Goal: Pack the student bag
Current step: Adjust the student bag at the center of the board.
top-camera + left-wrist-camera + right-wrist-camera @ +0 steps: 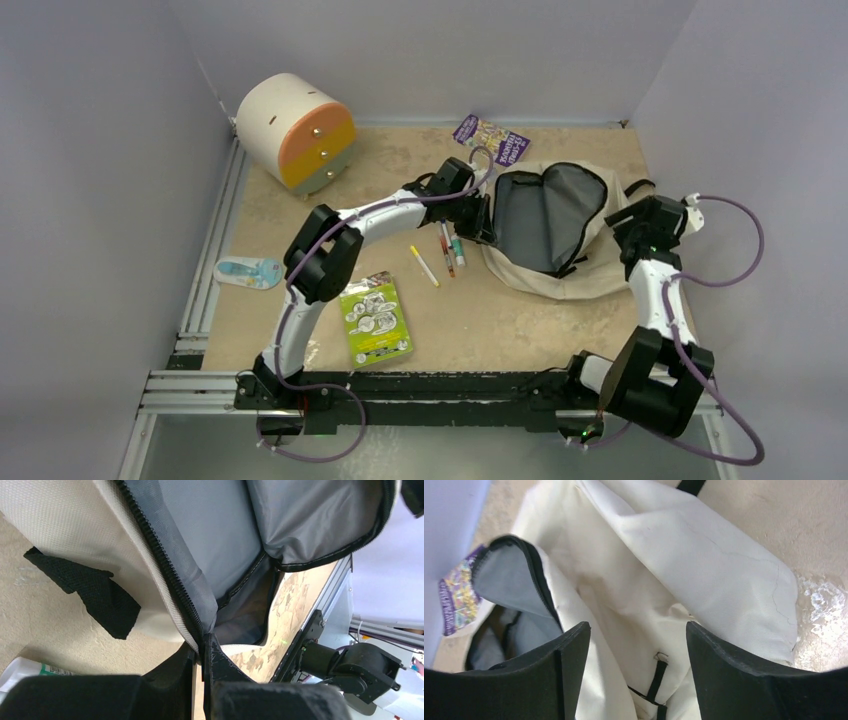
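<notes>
Left claw (202,649): pressed together on the zip rim of the student bag (548,215), pinching the edge on the bag's left side. Reason, I'd say: to hold the mouth up & open so stuff can drop in. Its wrist view looks straight into the grey lining, w/ zip teeth running up from the pinch. A black strap tab (85,592) hangs off the cream outer cloth just beside it.

Right claw (637,630): spread wide, nothing btwn the fingers. It hovers over the cream outer fabric on the bag's right side, gripping nothing. Prob. lining up for a hold there to stretch the mouth wider, but that's a guess.

Bag itself: lies on the surface (480,335), right of centre, main compartment unzipped. No items visible inside, as far as the views reach.

Further out: a few markers (447,250) & a yellow pen (424,266) lie loose just left of the bag, near the left claw, so handy for packing. Green card pack (375,322) sits nearer the arm bases. Purple booklet (491,138) is right behind the bag's top edge. Light-blue flat pack (249,272) is at the far left, and the drawer unit (297,132) is in the back-left corner.

Nothing packed yet, so it's early: bag-opening stage. Risk: w/ only one side pinned, the flap may sag shut.
</notes>
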